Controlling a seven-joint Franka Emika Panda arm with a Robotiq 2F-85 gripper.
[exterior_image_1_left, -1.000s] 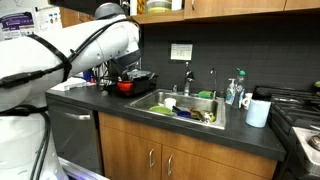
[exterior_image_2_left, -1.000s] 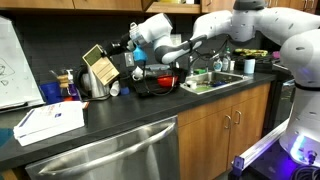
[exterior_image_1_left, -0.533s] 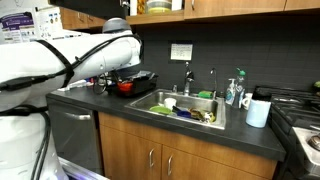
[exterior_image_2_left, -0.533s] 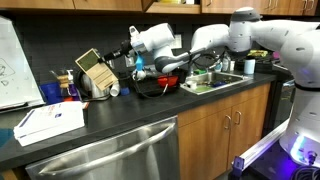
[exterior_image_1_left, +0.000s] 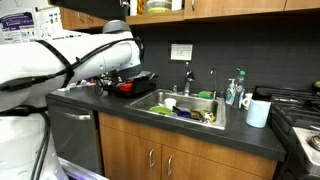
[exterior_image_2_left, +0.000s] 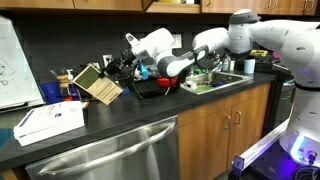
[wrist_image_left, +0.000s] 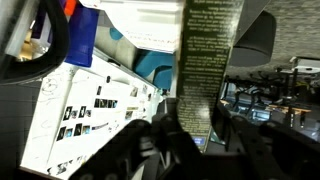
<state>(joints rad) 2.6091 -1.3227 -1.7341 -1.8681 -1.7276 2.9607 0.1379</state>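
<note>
Fingers (wrist_image_left: 168, 140) are clamped on the narrow dark side of a box (exterior_image_2_left: 100, 84). Its small print is too blurred to read, and a white sheet behind it carries rows of tiny pictures. The box hangs tilted over the black table (exterior_image_2_left: 130, 120), near a red pot (exterior_image_1_left: 125, 87) and a sink (exterior_image_1_left: 143, 102), with wooden cabinets (exterior_image_1_left: 150, 155) below.

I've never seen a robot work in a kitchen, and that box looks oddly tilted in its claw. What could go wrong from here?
1. The gripper is shut on a narrow side of the tan box, which hangs tilted over the counter. It might slip or twist loose.
2. The blue cup stands on the counter near the box, so a swing of the box could knock it over.
</note>
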